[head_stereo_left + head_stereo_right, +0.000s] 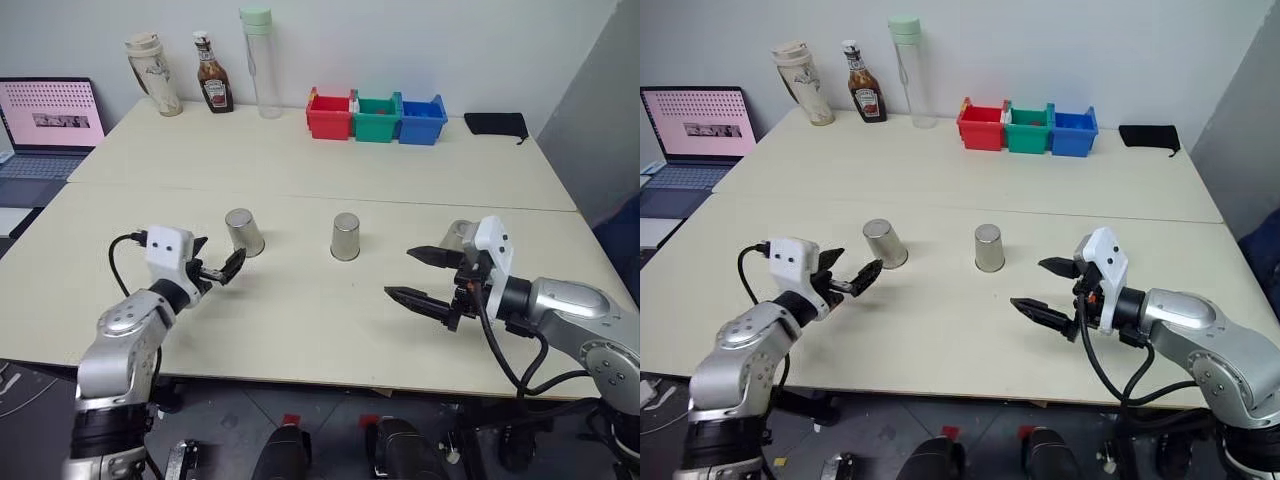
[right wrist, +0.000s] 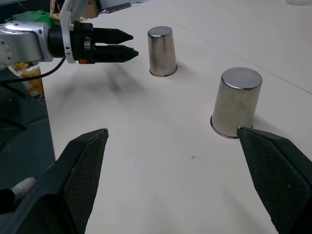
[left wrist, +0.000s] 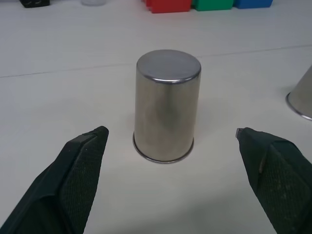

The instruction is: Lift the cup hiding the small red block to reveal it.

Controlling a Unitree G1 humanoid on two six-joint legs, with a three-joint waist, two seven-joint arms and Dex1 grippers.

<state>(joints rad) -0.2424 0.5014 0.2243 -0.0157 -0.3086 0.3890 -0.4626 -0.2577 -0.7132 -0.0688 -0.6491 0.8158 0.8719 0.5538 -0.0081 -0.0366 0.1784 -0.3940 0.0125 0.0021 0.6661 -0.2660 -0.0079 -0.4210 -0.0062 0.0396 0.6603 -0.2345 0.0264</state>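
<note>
Three silver cups stand upside down in a row on the table: the left cup (image 1: 243,232), the middle cup (image 1: 345,237) and the right cup (image 1: 458,235), which is partly hidden behind my right hand. The small red block is hidden. My left gripper (image 1: 215,260) is open and level, pointing at the left cup (image 3: 165,112), which stands just beyond its fingertips and untouched. My right gripper (image 1: 400,272) is open and empty, hovering over the table in front of the right cup and pointing toward the middle cup (image 2: 236,102).
Red (image 1: 329,115), green (image 1: 377,118) and blue (image 1: 422,120) bins sit at the back. A clear bottle (image 1: 260,62), a sauce bottle (image 1: 213,85) and a beige tumbler (image 1: 153,73) stand at the back left. A laptop (image 1: 50,125) is off the left edge, a black pouch (image 1: 496,124) at the back right.
</note>
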